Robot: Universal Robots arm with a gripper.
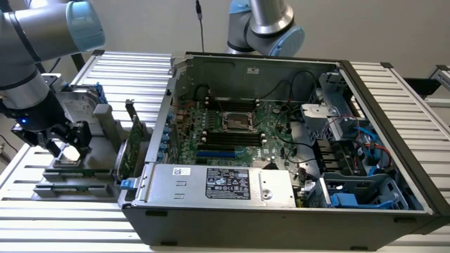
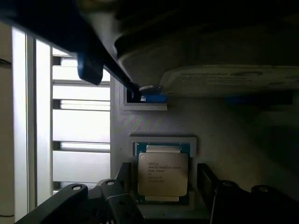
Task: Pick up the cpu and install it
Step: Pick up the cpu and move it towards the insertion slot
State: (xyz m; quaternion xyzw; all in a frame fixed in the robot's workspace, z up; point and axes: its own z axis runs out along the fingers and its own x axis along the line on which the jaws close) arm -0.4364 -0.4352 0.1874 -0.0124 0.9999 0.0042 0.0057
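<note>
slatted metal bench (image 1: 134,68) is shared by an open computer case (image 1: 281,211) and, at the exterior view's left, a grey holder (image 1: 70,171). the cpu (image 2: 162,173) is seen flat in the holder's recess, not yet lifted. the socket (image 1: 237,122) inside the case is judged unfilled, so pickup and installation are left. the end effector (image 1: 68,145) is positioned over the cpu, fingers spread wide on either side, with nothing clamped.

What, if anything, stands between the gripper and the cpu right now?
Nothing visible does. The open gripper hangs just above the cpu, which lies bare in its grey tray, with the fingers on either side.
</note>
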